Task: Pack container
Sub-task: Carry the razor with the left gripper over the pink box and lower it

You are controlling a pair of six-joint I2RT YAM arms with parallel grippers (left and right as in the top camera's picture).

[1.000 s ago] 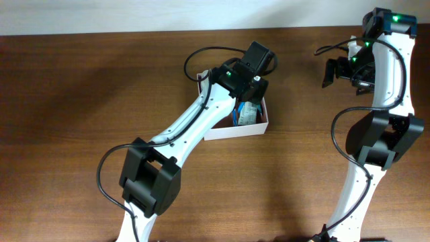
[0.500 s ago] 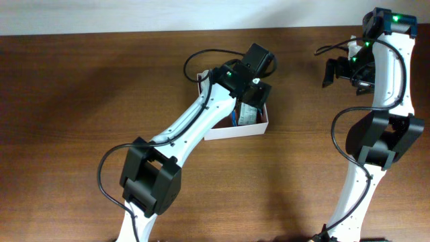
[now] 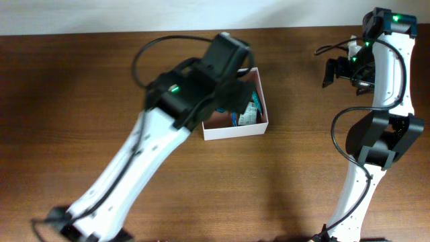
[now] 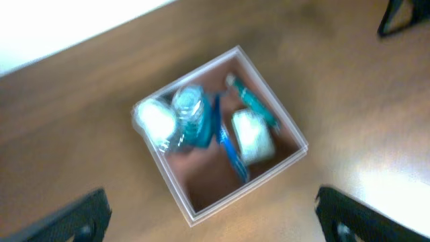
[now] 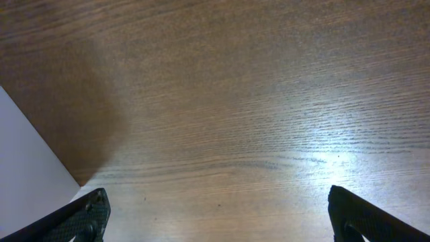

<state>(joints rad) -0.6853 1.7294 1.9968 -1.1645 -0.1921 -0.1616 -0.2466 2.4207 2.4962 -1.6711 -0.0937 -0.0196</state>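
Note:
The container (image 4: 208,181), a white-walled square box with a pinkish-brown floor, lies straight below my left gripper (image 4: 215,225). That gripper is open, high above the box, with nothing between its fingers. Inside the box lie a clear bottle with blue liquid (image 4: 188,117), a white round item (image 4: 156,119), a blue toothbrush (image 4: 228,144), a green tube (image 4: 252,101) and a white bar (image 4: 254,134). From overhead, the raised left arm (image 3: 181,94) covers the left half of the container (image 3: 235,128). My right gripper (image 3: 336,70) hangs open over bare wood at the far right.
The right wrist view holds only the wooden table (image 5: 235,101) and a pale wall (image 5: 27,181) at its left edge. A black cable (image 3: 154,47) loops off the left arm. The right arm's white links (image 3: 376,128) stand along the right edge.
My left gripper opened wide and the left arm rose up and back from inside the container, leaving the items in it. The right arm has not moved.

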